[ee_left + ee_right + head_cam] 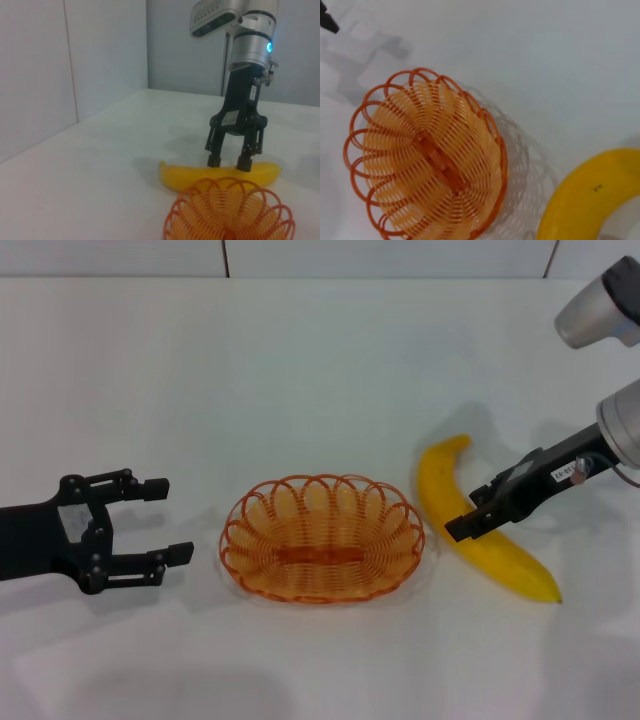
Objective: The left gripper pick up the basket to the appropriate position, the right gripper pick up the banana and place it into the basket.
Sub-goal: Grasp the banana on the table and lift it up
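Note:
The orange wire basket (pixel 322 540) sits empty on the white table, also seen in the left wrist view (pixel 230 212) and the right wrist view (pixel 427 155). My left gripper (pixel 165 520) stands open just left of the basket, apart from its rim, with nothing between its fingers. The yellow banana (pixel 495 545) lies on the table right of the basket, and shows too as banana (pixel 190 177) and banana (pixel 590 195). My right gripper (pixel 470 512) hangs over the banana's middle. In the left wrist view, the right gripper (pixel 229 161) is open, fingertips down at the banana's top.
The white table (pixel 300 370) reaches back to a pale wall (pixel 400 255). The right arm's grey joints (pixel 610 310) rise at the far right.

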Available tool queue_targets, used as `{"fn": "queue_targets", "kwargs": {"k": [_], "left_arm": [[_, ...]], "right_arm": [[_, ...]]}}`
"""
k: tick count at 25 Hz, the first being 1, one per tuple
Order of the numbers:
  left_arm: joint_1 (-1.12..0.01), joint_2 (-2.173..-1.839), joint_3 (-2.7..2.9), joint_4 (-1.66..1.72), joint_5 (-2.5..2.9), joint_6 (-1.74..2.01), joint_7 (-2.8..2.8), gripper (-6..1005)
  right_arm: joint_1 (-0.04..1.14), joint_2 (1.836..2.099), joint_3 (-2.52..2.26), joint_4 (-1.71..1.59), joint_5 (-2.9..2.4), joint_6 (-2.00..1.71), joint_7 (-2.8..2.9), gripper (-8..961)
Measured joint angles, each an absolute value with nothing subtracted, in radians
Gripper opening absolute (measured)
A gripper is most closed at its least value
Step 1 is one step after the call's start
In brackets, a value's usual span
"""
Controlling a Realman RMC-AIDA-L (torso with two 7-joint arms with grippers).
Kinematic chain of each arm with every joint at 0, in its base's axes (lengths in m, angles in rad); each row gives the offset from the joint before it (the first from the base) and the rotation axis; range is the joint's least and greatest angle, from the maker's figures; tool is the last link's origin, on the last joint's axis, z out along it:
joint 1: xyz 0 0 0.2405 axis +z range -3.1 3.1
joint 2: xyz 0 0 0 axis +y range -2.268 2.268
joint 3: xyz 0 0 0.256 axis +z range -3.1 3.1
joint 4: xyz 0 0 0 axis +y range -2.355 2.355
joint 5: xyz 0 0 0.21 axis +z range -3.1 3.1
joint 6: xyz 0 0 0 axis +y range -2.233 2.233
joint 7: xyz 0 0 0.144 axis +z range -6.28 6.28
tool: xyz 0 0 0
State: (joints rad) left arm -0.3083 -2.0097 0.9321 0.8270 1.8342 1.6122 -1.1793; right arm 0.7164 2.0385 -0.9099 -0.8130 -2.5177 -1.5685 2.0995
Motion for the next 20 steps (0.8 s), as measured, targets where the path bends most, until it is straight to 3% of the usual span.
{"fn": "queue_targets", "kwargs": {"k": [20], "left_arm": [[-0.316, -2.012, 0.930, 0.825, 1.838, 1.621, -1.179, 816]], "right_arm": [[0.726, 2.039, -0.932, -0.744, -2.531, -1.508, 2.106, 662]]}}
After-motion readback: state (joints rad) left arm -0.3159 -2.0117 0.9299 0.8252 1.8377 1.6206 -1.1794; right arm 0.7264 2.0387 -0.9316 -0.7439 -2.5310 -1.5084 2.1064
